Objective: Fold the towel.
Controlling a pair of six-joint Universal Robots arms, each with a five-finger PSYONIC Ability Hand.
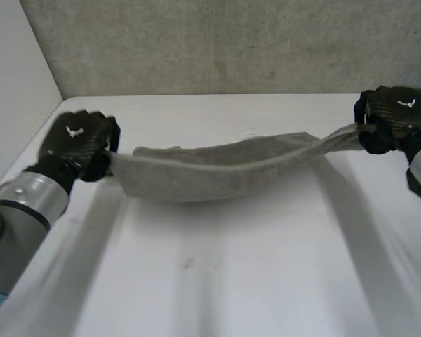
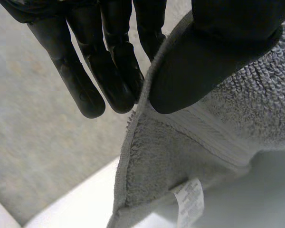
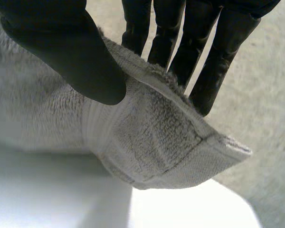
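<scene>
A grey towel [image 1: 217, 172] hangs stretched between my two hands above the white table [image 1: 231, 281], sagging in the middle. My left hand [image 1: 77, 144] grips its left end; in the left wrist view the thumb [image 2: 213, 52] pinches the towel [image 2: 180, 156] against the fingers [image 2: 104, 71], near a white label [image 2: 190, 202]. My right hand [image 1: 396, 116] holds the right end. In the right wrist view its thumb [image 3: 71, 52] presses the towel's corner [image 3: 152, 142] against the fingers [image 3: 199, 52].
A grey wall [image 1: 231, 42] stands behind the table's far edge. A white side panel [image 1: 14, 84] rises at the left. Bare table lies under and in front of the towel.
</scene>
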